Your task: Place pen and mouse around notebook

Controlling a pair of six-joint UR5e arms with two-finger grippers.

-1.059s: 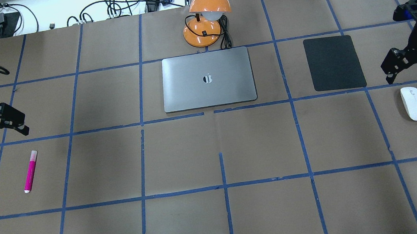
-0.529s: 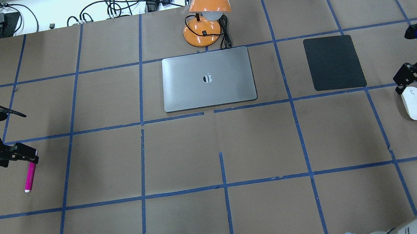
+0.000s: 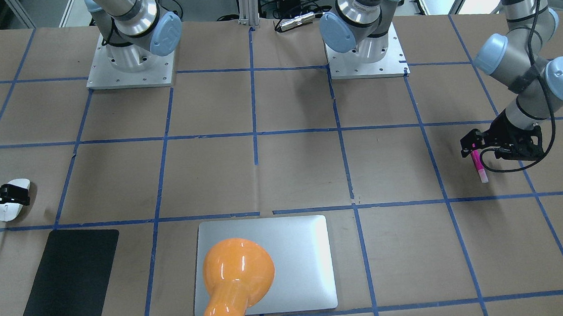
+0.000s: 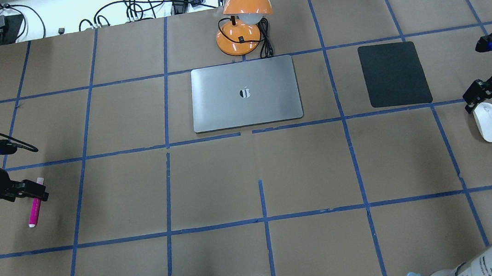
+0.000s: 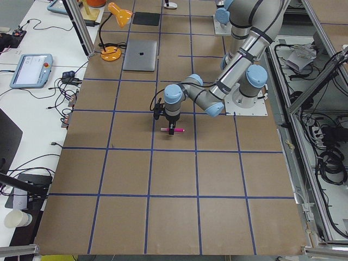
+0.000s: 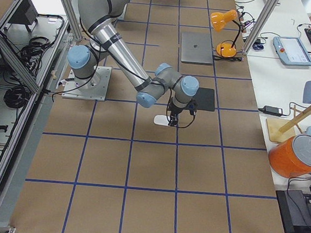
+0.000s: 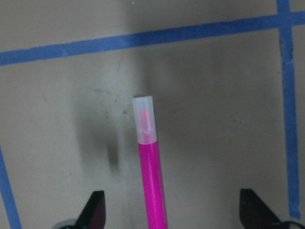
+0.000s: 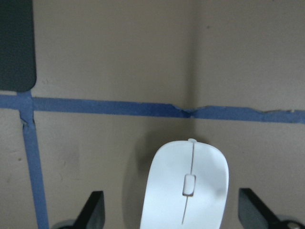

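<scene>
From overhead, the flat silver-grey notebook [image 4: 245, 92] lies midway across the brown-papered table [image 4: 305, 168], with bare paper at its 6 o'clock. The slim pink pen [image 4: 33, 215] lies toward its 8 o'clock well in from the table's edge, the white oval mouse [image 4: 490, 125] toward 4 o'clock. The left gripper [image 4: 35, 189] straddles the pen, fingers wide apart, holding nothing and hiding its middle; the right gripper [image 4: 487, 102] likewise straddles the mouse's far end. One of each thing

Mouse [image 8: 167, 200]: glossy plastic; notebook [image 4: 247, 110]: matt metal; table [image 4: 214, 183] w/ paper.
</scene>
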